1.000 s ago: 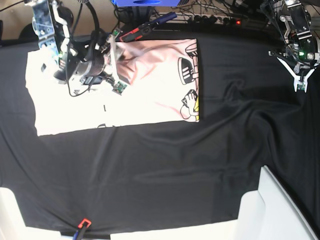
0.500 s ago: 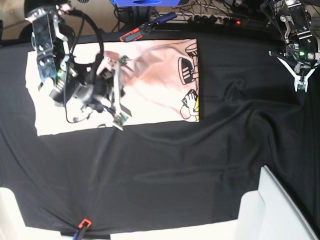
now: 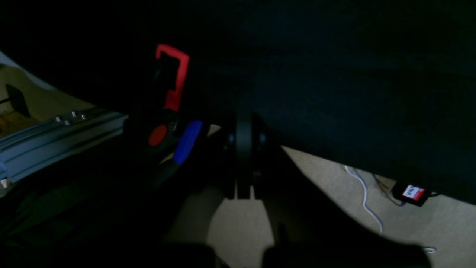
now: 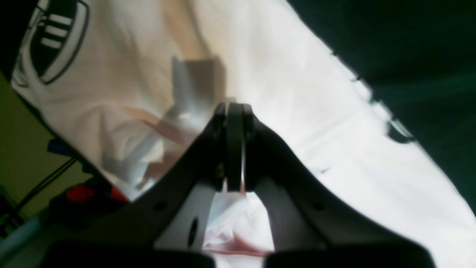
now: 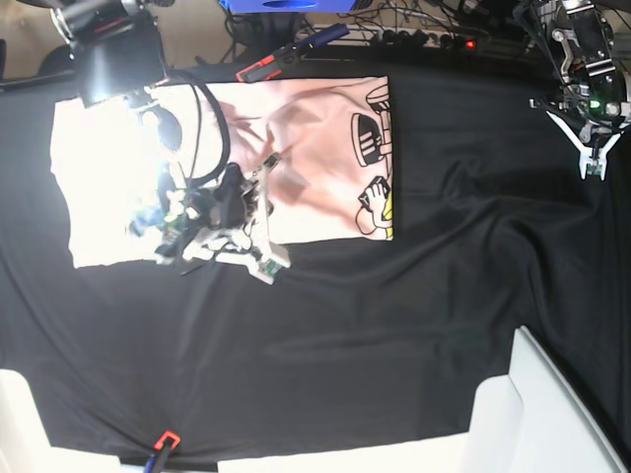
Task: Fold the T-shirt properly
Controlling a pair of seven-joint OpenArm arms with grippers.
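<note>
The pale pink T-shirt (image 5: 315,148) lies on the black cloth at the upper left, with its cartoon print along its right edge. In the right wrist view the T-shirt (image 4: 297,93) fills most of the frame. My right gripper (image 5: 264,222) hangs over the shirt's near edge. In the right wrist view it (image 4: 234,111) is shut, with pink cloth bunched between the finger bases. My left gripper (image 5: 595,169) is shut and empty at the far right, away from the shirt. In the left wrist view it (image 3: 241,126) is over the table edge.
The black table cloth (image 5: 394,315) covers the table. A red and blue clamp (image 5: 286,54) sits at the back edge by the shirt, and another (image 5: 163,440) at the front edge. White panels (image 5: 552,414) stand at the front right. A power strip (image 5: 434,39) lies at the back.
My right arm has swept from the shirt's far edge across to its near edge, and its gripper has just shut. The left arm has not moved.
</note>
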